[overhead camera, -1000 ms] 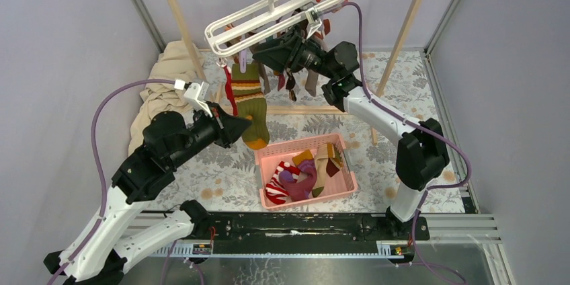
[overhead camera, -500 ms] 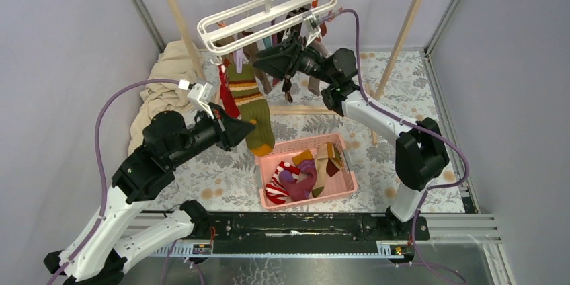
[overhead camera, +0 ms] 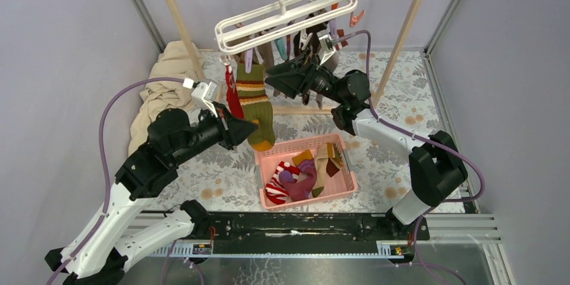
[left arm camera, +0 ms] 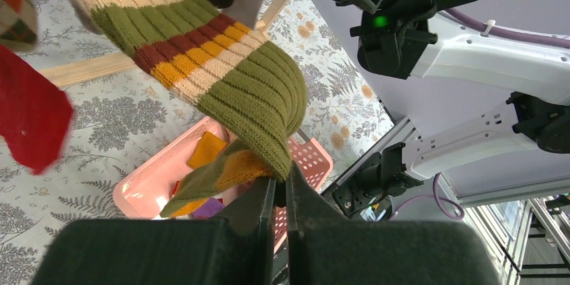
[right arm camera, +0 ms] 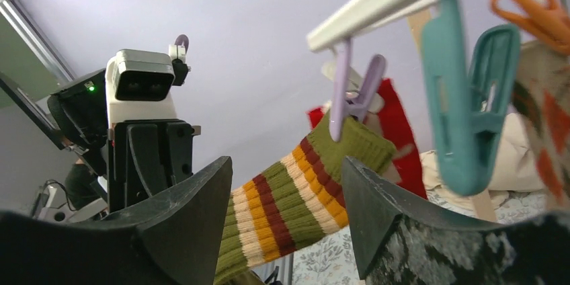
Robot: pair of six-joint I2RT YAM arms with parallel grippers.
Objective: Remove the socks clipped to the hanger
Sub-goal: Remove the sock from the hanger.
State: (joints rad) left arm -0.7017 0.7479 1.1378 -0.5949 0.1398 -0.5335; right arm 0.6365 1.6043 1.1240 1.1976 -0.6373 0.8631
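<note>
Olive ribbed knit banded in maroon, orange and cream, the striped sock hangs upper centre in the top view from a purple clip on the white barred plastic hanger. Its folded toe is clenched in the left pincer, whose closed fingers leave the tip showing. The right pincer gapes below that clip, gripping nothing, and an argyle sock is cut off at the wrist view's right edge.

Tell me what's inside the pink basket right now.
The basket holds a pile of socks: red-white striped, purple, tan, olive. Anything under the pile is covered.
</note>
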